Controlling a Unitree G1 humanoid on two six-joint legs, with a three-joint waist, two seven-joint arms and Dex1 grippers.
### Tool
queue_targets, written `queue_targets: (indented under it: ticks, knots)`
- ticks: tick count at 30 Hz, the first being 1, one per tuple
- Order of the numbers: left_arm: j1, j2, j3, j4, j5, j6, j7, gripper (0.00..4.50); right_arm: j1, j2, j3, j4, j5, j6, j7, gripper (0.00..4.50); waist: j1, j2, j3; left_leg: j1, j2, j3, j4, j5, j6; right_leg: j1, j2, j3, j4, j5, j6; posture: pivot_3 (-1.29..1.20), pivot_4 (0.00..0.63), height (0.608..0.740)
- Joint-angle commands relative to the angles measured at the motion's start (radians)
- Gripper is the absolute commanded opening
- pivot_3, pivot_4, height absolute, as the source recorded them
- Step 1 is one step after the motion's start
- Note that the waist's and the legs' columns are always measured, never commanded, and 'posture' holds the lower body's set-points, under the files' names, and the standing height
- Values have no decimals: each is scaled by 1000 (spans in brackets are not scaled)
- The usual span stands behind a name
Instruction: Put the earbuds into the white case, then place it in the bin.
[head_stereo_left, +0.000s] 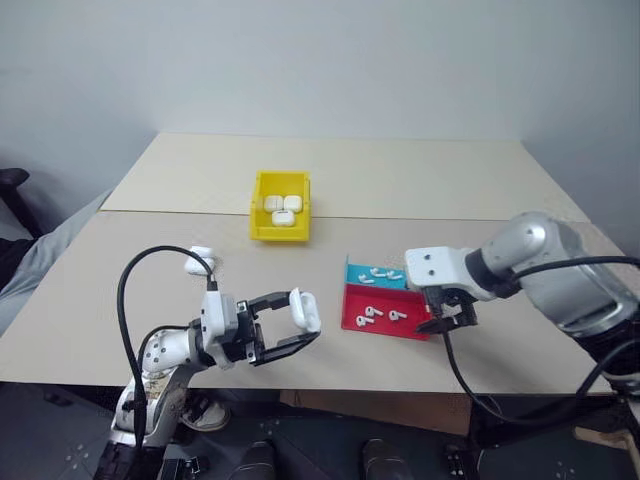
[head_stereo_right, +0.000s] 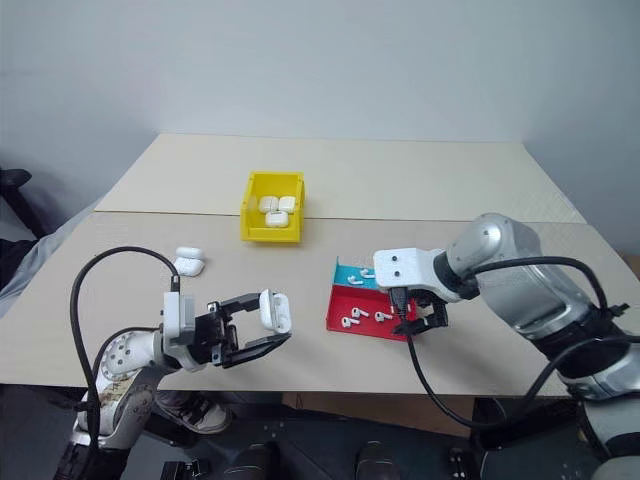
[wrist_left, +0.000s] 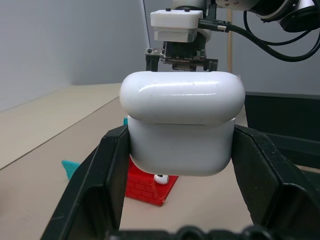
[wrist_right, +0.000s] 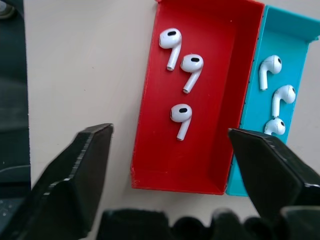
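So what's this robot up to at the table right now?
The left gripper holds a small glossy white plastic case, its lid open, between its fingers. The right gripper hangs open above the red and teal tray of tiny white earbuds. The yellow plastic bin already holds several cases; another lies on the table.

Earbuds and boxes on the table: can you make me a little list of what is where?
left tool: shut on a white case
right tool: open, above the red tray
red tray: three earbuds
teal tray: three earbuds
yellow bin: three white cases
table: one spare case
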Motion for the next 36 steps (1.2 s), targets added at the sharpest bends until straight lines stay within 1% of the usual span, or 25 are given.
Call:
queue_targets:
  ticks: [1,9,15,23,29,30,36]
  knots:
    - [3,2,-11,-42,-11,-2,21,2764,-43,36,19,24,-41,17,-1,2911,2,0,0,0,0,0,0,0,0,0,0,0,0,0,0,0,150,740]
    - [9,7,-27,-55,6,-8,63,2764,-45,102,64,80,-115,-4,-21,2911,6,0,0,0,0,0,0,0,0,-1,0,0,0,0,0,0,150,740]
    - [1,31,-37,-66,22,20,94,2764,-45,142,92,147,-189,-84,-35,2911,6,0,0,0,0,0,-1,0,0,-1,0,0,0,0,0,0,150,740]
    - [21,75,-22,-102,13,49,108,2764,-42,189,90,201,-208,-116,-21,2911,8,0,0,-7,0,0,-1,0,0,-8,1,0,2,0,0,0,150,740]
    - [18,80,-24,-108,9,54,119,2764,-35,194,90,226,-228,-142,-17,2911,9,0,0,-9,0,-1,-1,0,0,-13,1,0,8,0,0,0,150,740]
    - [17,81,-25,-109,9,56,120,2764,-34,194,91,229,-233,-147,-17,2535,9,0,0,-9,0,-1,-1,0,0,-13,1,0,9,0,0,0,150,740]
    - [18,83,-26,-113,7,56,121,2764,-18,194,88,230,-253,-176,-14,2535,8,0,0,-9,0,-1,0,0,0,-12,1,0,9,0,0,0,150,740]
